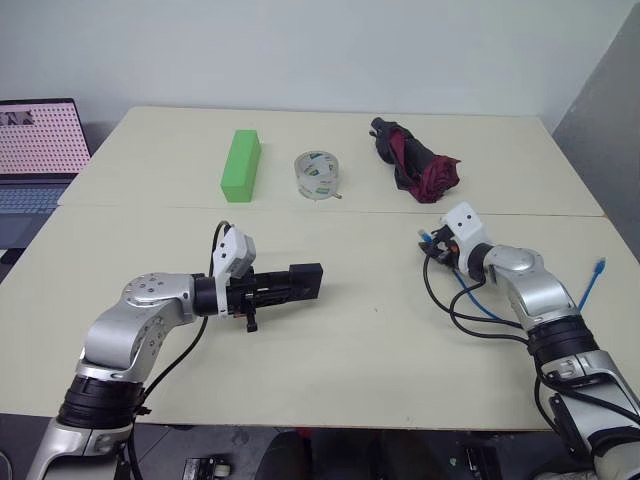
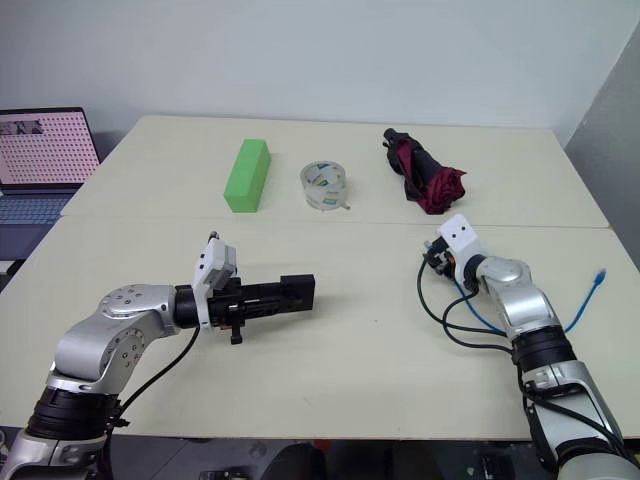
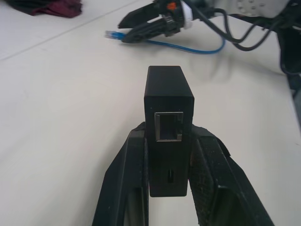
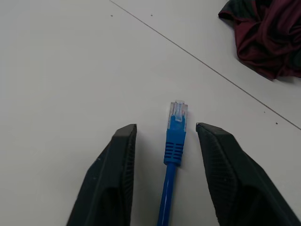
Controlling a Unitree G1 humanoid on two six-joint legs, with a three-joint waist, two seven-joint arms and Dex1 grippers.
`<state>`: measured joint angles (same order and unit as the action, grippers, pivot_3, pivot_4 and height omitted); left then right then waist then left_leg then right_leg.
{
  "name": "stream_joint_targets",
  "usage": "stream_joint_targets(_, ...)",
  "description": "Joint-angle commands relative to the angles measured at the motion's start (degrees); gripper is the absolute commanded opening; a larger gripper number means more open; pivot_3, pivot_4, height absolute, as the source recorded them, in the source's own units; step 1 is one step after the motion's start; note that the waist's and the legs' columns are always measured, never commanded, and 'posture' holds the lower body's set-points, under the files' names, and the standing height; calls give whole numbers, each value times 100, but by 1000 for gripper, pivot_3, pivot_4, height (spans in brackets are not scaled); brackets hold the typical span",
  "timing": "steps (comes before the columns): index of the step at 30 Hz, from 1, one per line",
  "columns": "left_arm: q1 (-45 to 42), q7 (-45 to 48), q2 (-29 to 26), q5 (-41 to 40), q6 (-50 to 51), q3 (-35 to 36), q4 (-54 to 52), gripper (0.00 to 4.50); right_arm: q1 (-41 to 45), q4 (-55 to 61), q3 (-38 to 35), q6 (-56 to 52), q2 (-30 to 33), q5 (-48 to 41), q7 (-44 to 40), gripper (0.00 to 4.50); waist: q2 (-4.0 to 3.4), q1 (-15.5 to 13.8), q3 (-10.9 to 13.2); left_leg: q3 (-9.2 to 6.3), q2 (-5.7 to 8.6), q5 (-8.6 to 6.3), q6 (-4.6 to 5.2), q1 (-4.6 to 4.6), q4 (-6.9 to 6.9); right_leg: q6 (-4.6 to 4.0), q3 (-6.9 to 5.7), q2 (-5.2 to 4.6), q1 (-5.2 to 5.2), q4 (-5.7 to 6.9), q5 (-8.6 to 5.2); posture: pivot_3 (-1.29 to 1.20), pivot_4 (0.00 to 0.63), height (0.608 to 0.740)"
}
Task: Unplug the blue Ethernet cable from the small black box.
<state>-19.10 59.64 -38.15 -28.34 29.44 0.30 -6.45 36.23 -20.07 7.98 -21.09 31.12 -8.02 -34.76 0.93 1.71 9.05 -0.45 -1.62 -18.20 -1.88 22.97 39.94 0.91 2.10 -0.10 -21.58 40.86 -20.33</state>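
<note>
Two tools: left tool [image 3: 167, 141] clamping small black box [image 3: 168, 113], right tool [image 4: 165, 136] open around blue Ethernet cable [image 4: 175, 136].

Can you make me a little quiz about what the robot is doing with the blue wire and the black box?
1. True or false: the blue Ethernet cable is plugged into the small black box.
2. Which gripper grips the box? A) left gripper B) right gripper
3. Fill in: the cable's plug lies between the right gripper's ____ fingers.

Key:
1. False. The box's port is empty and the plug lies on the table.
2. A. Its two fingers are shut on the box's sides.
3. Open. The fingers stand apart and do not touch the plug.
</note>
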Motion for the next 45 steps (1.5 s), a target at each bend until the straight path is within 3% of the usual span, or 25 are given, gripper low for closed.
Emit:
stream_joint_targets(1, -186, -657, 226, 403, -491, 211, 233, 777, -100, 730, -319, -335, 280, -250, -413, 3251, 0, -1, 0, 1, 0, 0, 0, 0, 0, 0, 1, 0, 0, 1, 0, 0, 150, 740)
stream_joint_targets(4, -246, -1515, 454, 1096, -1388, 349, 807, 777, -383, 1917, -380, -797, 585, -910, -1275, 3854, 0, -15, 0, 0, 1, 0, 0, 1, 0, 0, 0, -1, -1, 1, 0, 0, 150, 740)
stream_joint_targets(7, -203, -2086, 659, 1478, -2154, 504, 1287, 777, -616, 3146, -389, -1340, 607, -1763, -1805, 3854, -1, 3, -1, 3, -1, 0, 1, 0, -2, 0, 2, 0, -3, 1, 0, 0, 150, 740)
stream_joint_targets(13, -216, -3140, 1170, 1856, -3012, 770, 2315, 777, -493, 4057, -78, -1890, 114, -2021, -1408, 3854, 2, -7, -2, -11, 0, -1, 1, 0, 3, 0, -4, 0, -4, 10, 0, 0, 150, 740)
stream_joint_targets(20, -402, -3427, 1452, 1903, -3320, 814, 3263, 777, -401, 4060, 234, -1918, -111, -1868, -1260, 3854, 8, -37, -5, -16, 7, 0, 0, 1, 5, 0, -13, -9, -2, 8, 0, 0, 150, 740)
stream_joint_targets(24, -354, -3251, 1449, 1737, -3242, 877, 3346, 1907, -391, 4065, 222, -1949, -173, -1851, -1152, 3906, 8, -10, -6, -16, 7, 0, 0, -3, 5, 0, -12, -8, 0, 10, 0, 0, 150, 740)
stream_joint_targets(33, 422, -3201, 1328, 1679, -2778, 949, 2372, 3861, -472, 4164, 233, -2019, -251, -1815, -1011, 3906, 8, 1, -7, -18, 4, 0, 0, -2, 2, 0, -15, -8, -2, 10, 0, 0, 150, 740)
stream_joint_targets(40, 1616, -3082, 717, 1736, -1687, 990, 299, 3861, -1155, 4419, 35, -1856, 70, -1712, -977, 3906, 9, 9, -7, -21, 2, -1, 0, -3, -7, 0, -15, -8, 0, 7, 0, 0, 150, 740)
stream_joint_targets(45, 1804, -2630, 25, 1471, -1110, 1209, -463, 3861, -1678, 4494, -499, -1739, 561, -1859, -1146, 3906, 8, -23, -6, -29, 6, -11, 20, -6, -3, 0, -18, -8, 14, 0, 0, 0, 150, 740)
